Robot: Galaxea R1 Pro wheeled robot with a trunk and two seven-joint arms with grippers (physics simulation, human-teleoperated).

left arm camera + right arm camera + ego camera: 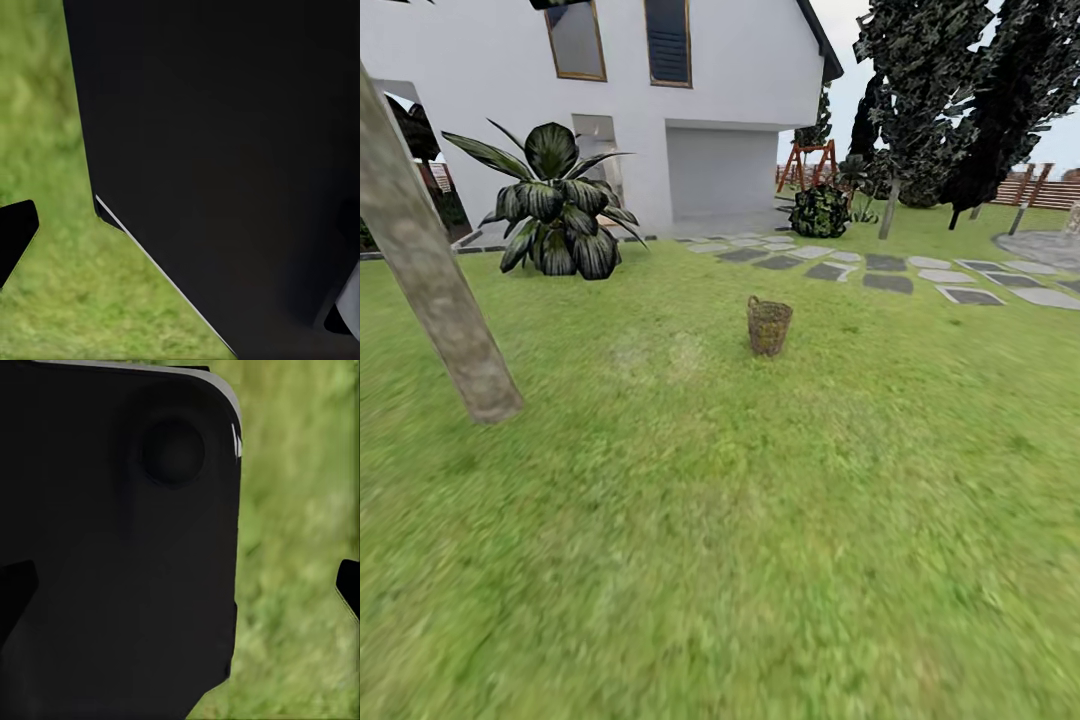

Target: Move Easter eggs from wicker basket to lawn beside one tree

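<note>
Grippers first: the left gripper (180, 247) is looking at a big black slab of the robot's own body, with one dark fingertip (15, 232) poking in at the edge and grass behind it. Same deal on the right gripper (180, 592), where a dark fingertip (349, 585) shows against blurry green beside a black panel. Both look spread wide with nothing between the fingers, so I'd call them released and empty.

Further out, in the head view the wicker basket (769, 326) stands upright on the lawn (760, 560), well ahead of the robot. Can't see inside it from here, so I can't tell whether the eggs are in there. The thick pale tree (435, 285) leans up from the grass to the left of the basket, a fair stretch apart from it.

So my read is we're at the approach step, nothing grabbed yet. The next move calls for rolling up close to the basket and getting an arm over its rim.

Surroundings: mottled short grass, stepping stones (888, 281) beyond the basket, a big dark leafy plant (555, 205), the white house (740, 90), dark trees (930, 90) and a slat fence (1050, 190) at far right.
</note>
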